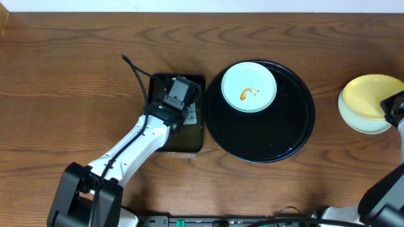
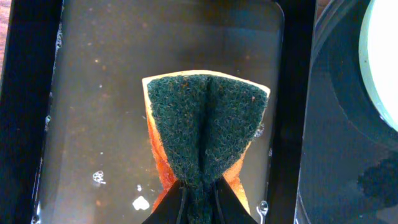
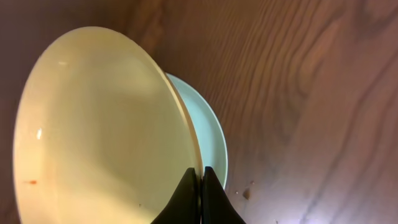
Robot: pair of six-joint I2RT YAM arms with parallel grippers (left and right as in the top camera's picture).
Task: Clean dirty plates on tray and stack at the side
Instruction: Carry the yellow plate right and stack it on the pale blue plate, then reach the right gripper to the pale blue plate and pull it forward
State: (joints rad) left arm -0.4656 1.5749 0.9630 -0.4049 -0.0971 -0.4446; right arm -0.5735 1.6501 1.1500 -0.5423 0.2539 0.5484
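Up top, tray: the big black tray point(image 1: 297, 135) sits right of centre on the wood tabletop point(image 1: 63, 75).
Up top, dirty plate: one mint plate point(image 1: 249, 86) lies in the tray's upper left part with an orange sauce squiggle point(image 1: 248, 94) on it.
Up top, stack: the yellow plate point(image 1: 366, 94) is well off to the right held in the air above a second mint plate point(image 1: 363, 126) that peeks out underneath.
Up top, basin: the black basin point(image 1: 192, 144) is just left of the tray, and the left gripper point(image 1: 178, 93) hangs over it.
Up top, right gripper point(image 1: 392, 108): it's at the yellow plate's right edge, half out of shot.
Left wrist, grip: the fingers are pinched hard on the sponge point(image 2: 208, 124), green scrubby side up and folded into a crease, with orange showing at the edges.
Left wrist, water: the sponge is over shallow water with a few bubbles. Can't tell if it's touching.
Left wrist, neighbours: the tray and a sliver of the dirty plate show on the right.
Right wrist, grip: the fingers are clamped on the yellow plate's rim.
Right wrist, plates: the second mint plate pokes out beyond the yellow one, flat on the wood.
Right wrist, marks: there's a tiny brown speck point(image 3: 31, 182) on the yellow plate and some crumbs point(image 3: 245, 194) on the table.
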